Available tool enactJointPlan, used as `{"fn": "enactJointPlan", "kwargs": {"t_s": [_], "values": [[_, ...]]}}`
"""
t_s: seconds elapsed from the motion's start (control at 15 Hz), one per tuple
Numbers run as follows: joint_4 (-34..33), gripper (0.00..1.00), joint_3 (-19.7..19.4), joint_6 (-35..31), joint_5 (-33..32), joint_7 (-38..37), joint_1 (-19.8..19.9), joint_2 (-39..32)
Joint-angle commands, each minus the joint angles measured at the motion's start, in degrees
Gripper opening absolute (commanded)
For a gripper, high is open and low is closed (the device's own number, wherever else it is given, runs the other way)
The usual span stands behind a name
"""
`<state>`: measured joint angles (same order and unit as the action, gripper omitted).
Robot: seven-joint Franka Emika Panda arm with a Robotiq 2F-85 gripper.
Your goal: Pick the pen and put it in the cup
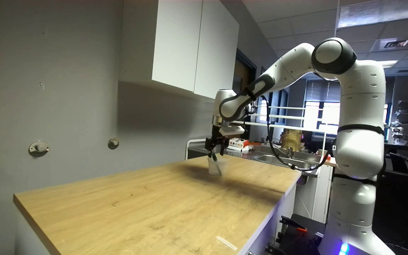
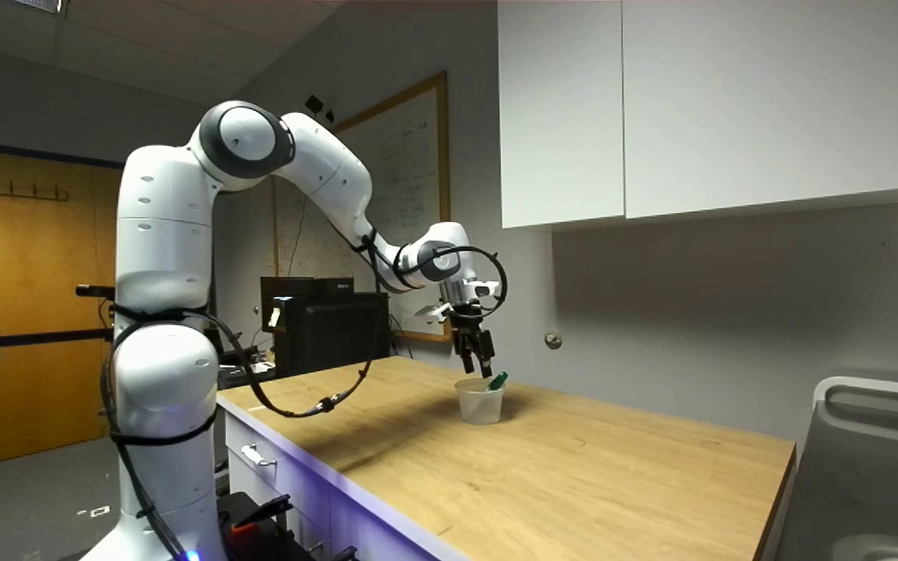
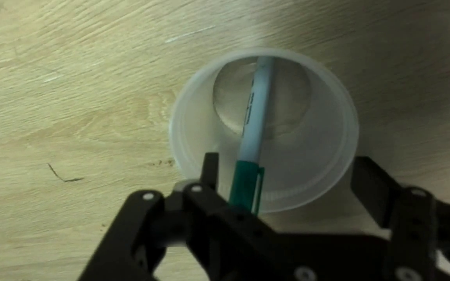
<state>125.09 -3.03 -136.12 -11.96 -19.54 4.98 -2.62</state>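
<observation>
The cup (image 3: 318, 144) is a pale translucent tumbler standing upright on the wooden table; it also shows in both exterior views (image 1: 212, 168) (image 2: 480, 405). The pen (image 3: 253, 121) has a light grey barrel and a green cap. It leans inside the cup, barrel end down, with its cap above the rim in both exterior views (image 1: 215, 157) (image 2: 498, 381). The end of the cap is hidden behind a finger in the wrist view. My gripper (image 3: 289, 173) is open and empty, just above the cup, in both exterior views (image 1: 216, 154) (image 2: 478, 371). The pen shows between the spread fingers, not gripped.
The wooden table (image 1: 147, 205) (image 2: 589, 467) runs along a grey wall. White wall cabinets (image 1: 179, 42) (image 2: 698, 101) hang above it. A sink (image 1: 278, 160) and a red-and-white box (image 1: 238, 142) lie beyond the table's far end.
</observation>
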Motion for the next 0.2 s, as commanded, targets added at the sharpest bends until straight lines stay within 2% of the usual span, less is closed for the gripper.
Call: {"fn": "enactJointPlan", "kwargs": {"t_s": [0.0, 0.07, 0.13], "values": [[1.83, 1.00, 0.22, 5.15, 6.13, 7.57, -1.01, 4.60], [0.31, 1.00, -0.22, 2.66, 3.16, 3.61, -0.90, 1.51], [0.51, 1.00, -0.07, 3.73, 4.31, 5.01, -1.02, 2.28]]}}
